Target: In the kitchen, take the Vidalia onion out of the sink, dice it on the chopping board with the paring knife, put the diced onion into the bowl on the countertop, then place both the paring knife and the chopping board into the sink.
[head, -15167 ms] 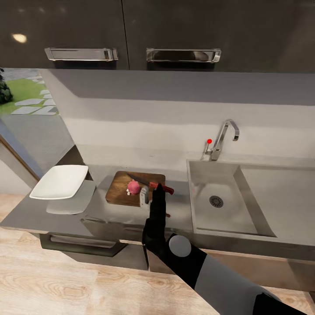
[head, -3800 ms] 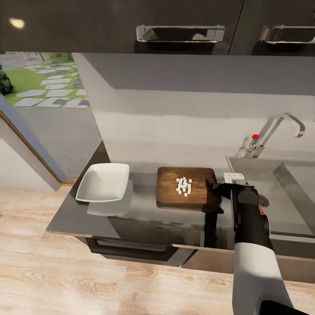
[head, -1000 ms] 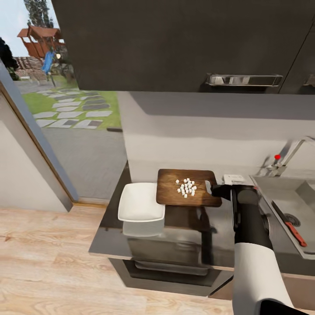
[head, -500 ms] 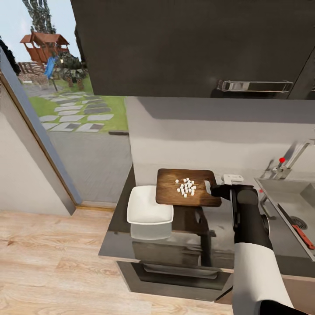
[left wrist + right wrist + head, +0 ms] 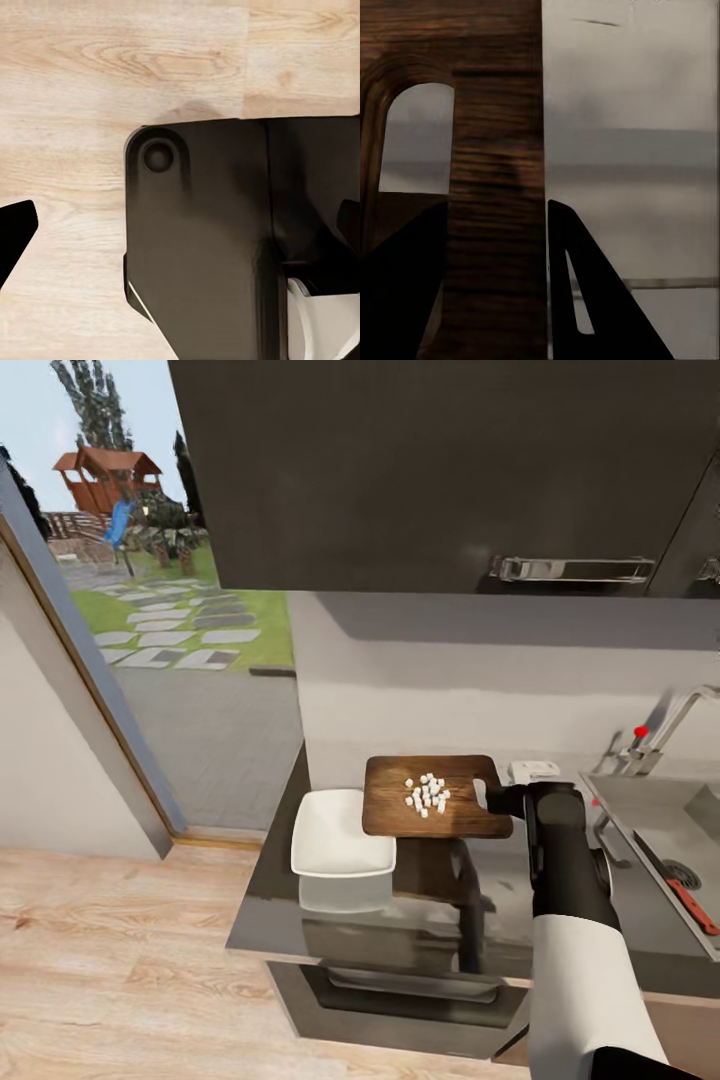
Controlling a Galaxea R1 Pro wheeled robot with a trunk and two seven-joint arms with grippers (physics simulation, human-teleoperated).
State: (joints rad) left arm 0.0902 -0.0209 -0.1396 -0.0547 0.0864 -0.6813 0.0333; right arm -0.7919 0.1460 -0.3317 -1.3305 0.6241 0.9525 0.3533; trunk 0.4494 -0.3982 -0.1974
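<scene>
My right gripper [image 5: 497,798] is shut on the handle end of the brown chopping board [image 5: 430,815], holding it level above the grey countertop [image 5: 260,920]. A heap of pale diced onion [image 5: 427,794] lies on the board. In the right wrist view the board [image 5: 495,187] sits clamped between the dark fingers [image 5: 585,300], beside its slot hole. The board's near left corner overlaps the rim of the white bowl [image 5: 335,840]. The red-handled paring knife [image 5: 690,905] lies in the sink [image 5: 640,810]. My left gripper [image 5: 180,229] hangs open over the floor.
The steel tap [image 5: 665,725] with its red-tipped lever stands behind the sink. Dark upper cabinets [image 5: 450,470] hang over the counter. A glass door on the left looks onto a garden. The left wrist view takes in wood flooring [image 5: 112,67] and my dark base [image 5: 202,240].
The whole view has shifted as I moved. The held board now overlaps the bowl's rim about as much as a second ago. The dice still lie on the board.
</scene>
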